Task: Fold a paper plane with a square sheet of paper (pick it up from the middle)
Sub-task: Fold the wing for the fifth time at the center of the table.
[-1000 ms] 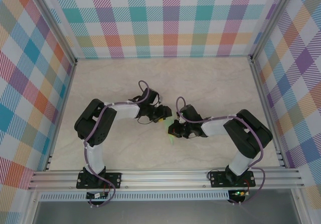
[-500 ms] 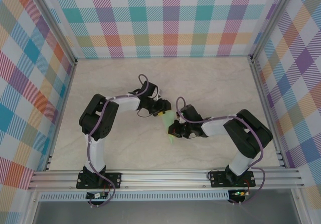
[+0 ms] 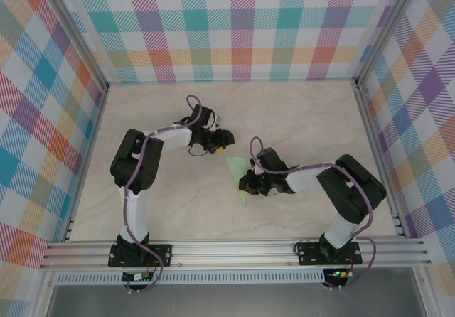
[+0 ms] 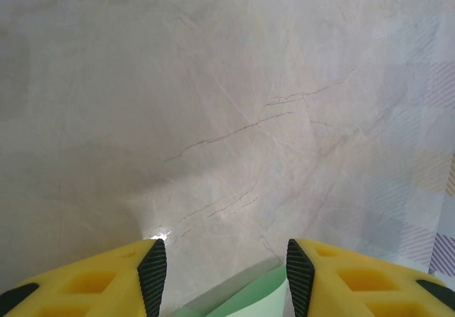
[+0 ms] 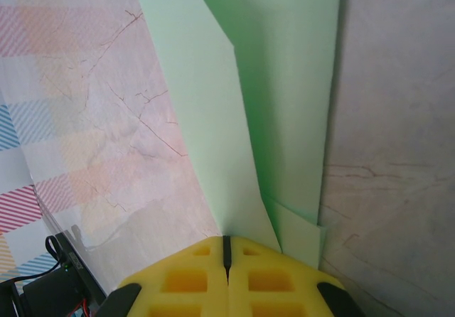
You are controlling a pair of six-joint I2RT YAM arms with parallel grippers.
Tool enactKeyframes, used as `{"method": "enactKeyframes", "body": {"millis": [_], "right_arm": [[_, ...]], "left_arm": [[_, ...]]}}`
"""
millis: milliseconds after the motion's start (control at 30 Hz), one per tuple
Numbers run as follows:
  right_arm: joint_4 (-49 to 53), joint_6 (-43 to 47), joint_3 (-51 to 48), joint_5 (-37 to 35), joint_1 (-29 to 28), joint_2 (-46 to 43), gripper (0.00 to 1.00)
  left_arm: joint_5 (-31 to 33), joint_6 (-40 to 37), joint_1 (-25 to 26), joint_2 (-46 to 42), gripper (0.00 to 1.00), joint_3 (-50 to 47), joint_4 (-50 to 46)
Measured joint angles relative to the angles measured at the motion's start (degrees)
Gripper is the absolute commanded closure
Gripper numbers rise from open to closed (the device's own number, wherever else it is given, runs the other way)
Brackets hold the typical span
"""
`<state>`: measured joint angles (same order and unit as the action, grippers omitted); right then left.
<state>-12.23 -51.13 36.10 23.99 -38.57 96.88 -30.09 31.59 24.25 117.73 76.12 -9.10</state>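
Pinching the sheet of paper [image 5: 284, 82] by one edge, the right end effector [image 5: 227, 242] had its jaws fully closed on the folded layers. The sheet lay as a narrow creased shape near the middle of the desk [image 3: 298, 118]. The left end effector [image 4: 226, 267] hung half open and empty just beside the paper's far end, with a green corner showing low between its fingers, untouched. I judged a creasing step to be in hand. Next, the left would need to come down on the free flap and press it flat.
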Motion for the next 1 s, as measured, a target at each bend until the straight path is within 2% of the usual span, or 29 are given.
{"method": "enactKeyframes", "body": {"millis": [100, 200, 367, 600, 833, 1000], "right_arm": [[1.0, 0.5, 0.6, 0.4, 0.2, 0.2, 0.98], [1.6, 0.6, 1.1, 0.9, 0.3, 0.5, 0.98], [1.6, 0.6, 1.2, 1.1, 0.4, 0.5, 0.98], [1.4, 0.6, 1.2, 1.2, 0.5, 0.5, 0.97], [1.5, 0.6, 1.3, 1.6, 0.7, 0.5, 0.96], [4.2, 0.6, 2.6, 2.0, 0.7, 0.3, 0.93]], "left_arm": [[-0.1, 0.2, 0.0, -2.3, 0.54, -0.6, -0.9], [-0.1, 0.9, 0.3, -8.3, 0.60, -3.2, -1.2], [-0.5, 2.5, 2.9, -14.8, 0.66, -6.6, 0.7], [-0.9, 5.8, 8.4, -9.5, 0.69, -8.9, 3.8], [0.5, 7.9, 9.3, -3.3, 0.72, -8.9, 4.6], [0.7, 9.1, 9.3, -2.9, 0.73, -8.8, 4.8]]}}
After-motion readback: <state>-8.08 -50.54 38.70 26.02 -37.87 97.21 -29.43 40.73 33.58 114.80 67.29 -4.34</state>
